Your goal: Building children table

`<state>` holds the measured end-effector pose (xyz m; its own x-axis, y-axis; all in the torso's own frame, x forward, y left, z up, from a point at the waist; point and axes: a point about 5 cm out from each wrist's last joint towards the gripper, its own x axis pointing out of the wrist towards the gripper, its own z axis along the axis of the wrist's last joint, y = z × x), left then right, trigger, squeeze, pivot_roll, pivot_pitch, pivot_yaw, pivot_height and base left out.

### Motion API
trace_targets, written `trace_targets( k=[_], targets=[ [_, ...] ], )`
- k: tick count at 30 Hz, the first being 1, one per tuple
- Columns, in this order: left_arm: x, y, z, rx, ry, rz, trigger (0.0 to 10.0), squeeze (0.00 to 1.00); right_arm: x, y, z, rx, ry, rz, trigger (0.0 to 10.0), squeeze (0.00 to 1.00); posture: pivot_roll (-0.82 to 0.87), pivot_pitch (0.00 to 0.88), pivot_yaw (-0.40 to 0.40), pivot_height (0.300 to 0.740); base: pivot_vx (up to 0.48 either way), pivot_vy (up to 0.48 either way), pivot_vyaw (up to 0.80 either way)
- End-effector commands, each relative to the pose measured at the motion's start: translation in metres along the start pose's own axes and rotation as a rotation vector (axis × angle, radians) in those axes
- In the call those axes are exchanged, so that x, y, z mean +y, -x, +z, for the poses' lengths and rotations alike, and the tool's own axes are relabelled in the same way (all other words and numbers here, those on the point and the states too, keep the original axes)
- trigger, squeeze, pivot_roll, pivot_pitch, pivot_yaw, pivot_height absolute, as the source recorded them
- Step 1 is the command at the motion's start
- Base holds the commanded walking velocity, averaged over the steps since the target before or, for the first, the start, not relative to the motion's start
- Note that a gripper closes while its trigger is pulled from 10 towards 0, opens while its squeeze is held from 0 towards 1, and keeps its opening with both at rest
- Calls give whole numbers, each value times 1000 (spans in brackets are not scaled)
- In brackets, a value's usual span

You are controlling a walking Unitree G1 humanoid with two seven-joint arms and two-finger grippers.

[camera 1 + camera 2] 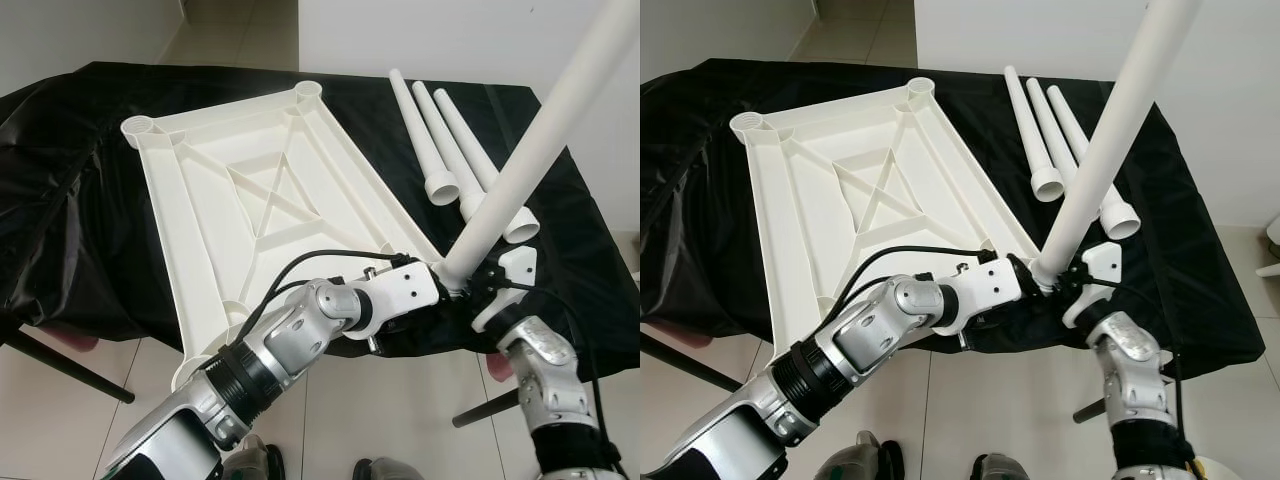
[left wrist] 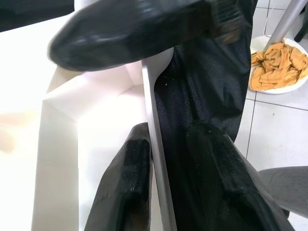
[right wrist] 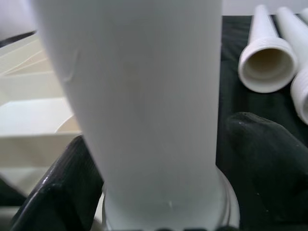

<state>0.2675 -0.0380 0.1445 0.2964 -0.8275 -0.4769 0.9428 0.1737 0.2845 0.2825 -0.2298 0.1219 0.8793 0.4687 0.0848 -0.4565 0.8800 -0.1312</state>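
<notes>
Two claws — right (image 1: 470, 280) open around smooth white tube leg (image 1: 545, 140), left (image 2: 166, 187) open astride ribbed tabletop's (image 1: 200, 200) rim.

This looks like a room in a home, used here as a makeshift assembly spot. Pale glossy floor tiles (image 1: 400, 400) run along the lower part of the frame, and plain white walls (image 1: 440, 40) close the top. A counter draped in a loose black cloth (image 1: 60, 180) on thin dark legs (image 1: 70, 368) fills the middle (a folding kind, by its look). In the left wrist view, an orange rag (image 2: 278, 65) lies in a white dish on the tiles, upper right.
</notes>
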Motion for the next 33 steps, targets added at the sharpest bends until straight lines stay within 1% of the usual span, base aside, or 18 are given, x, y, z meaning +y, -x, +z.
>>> trace_targets(
  k=[1, 5, 12, 13, 14, 21, 23, 24, 25, 26, 27, 30, 31, 33],
  targets=[
    [-6, -1, -4, 13, -2, -63, 10000, 0, -4, 6, -6, 33, 8, -2, 10000, 0, -75, 94, 50, 740, 0, 0, 0],
    [-7, 0, -4, 13, -2, -65, 10000, 0, -8, 10, -8, 42, 17, 16, 10000, 0, -76, 96, 50, 740, 0, 0, 0],
    [-7, 0, -4, 14, -4, -68, 10000, 0, -10, 13, -12, 59, 33, 49, 10000, 0, -78, 97, 57, 740, 0, 0, 0],
    [-7, 0, -4, 14, -5, -68, 10000, 0, -10, 13, -14, 63, 35, 57, 8078, 0, -77, 97, 57, 740, 0, 0, 0],
    [-7, 0, -4, 14, -5, -68, 10000, 0, -11, 13, -14, 59, 29, 56, 0, 0, -77, 97, 56, 740, 0, 0, 0],
    [-7, 0, -4, 13, -4, -69, 10000, 0, -12, 14, -15, 39, 9, 53, 0, 0, -78, 99, 55, 740, 0, 0, 0],
    [-7, 0, -3, 12, -4, -69, 10000, 0, -12, 14, -17, 23, -23, 43, 0, 0, -78, 100, 54, 740, 0, 0, 0],
    [-7, 0, -3, 12, -4, -69, 10000, 0, -12, 14, -17, 23, -23, 43, 0, 0, -78, 100, 54, 740, 0, 0, 0],
    [-7, -1, -3, 11, -4, -69, 10000, 0, -11, 14, -17, 9, -46, 30, 0, 0, -78, 100, 54, 740, 0, 0, 0],
    [-7, -1, -3, 11, -4, -69, 10000, 0, -11, 14, -17, 9, -46, 30, 0, 0, -78, 100, 54, 740, 0, 0, 0],
    [-7, -1, -3, 10, -3, -69, 10000, 0, -9, 13, -17, -3, -71, 16, 0, 0, -78, 101, 53, 740, 0, 0, 0],
    [-7, -1, -3, 9, -3, -69, 10000, 0, -8, 13, -17, -8, -84, 11, 0, 0, -79, 101, 53, 740, 0, 0, 0],
    [-7, -1, -2, 9, -3, -68, 10000, 0, -3, 11, -18, -15, -96, -10, 0, 0, -78, 101, 50, 740, 0, 0, 0],
    [-7, -2, -2, 9, -4, -67, 10000, 0, 0, 10, -19, -16, -94, -20, 0, 0, -77, 101, 49, 740, 0, 0, 0]
  ],
)
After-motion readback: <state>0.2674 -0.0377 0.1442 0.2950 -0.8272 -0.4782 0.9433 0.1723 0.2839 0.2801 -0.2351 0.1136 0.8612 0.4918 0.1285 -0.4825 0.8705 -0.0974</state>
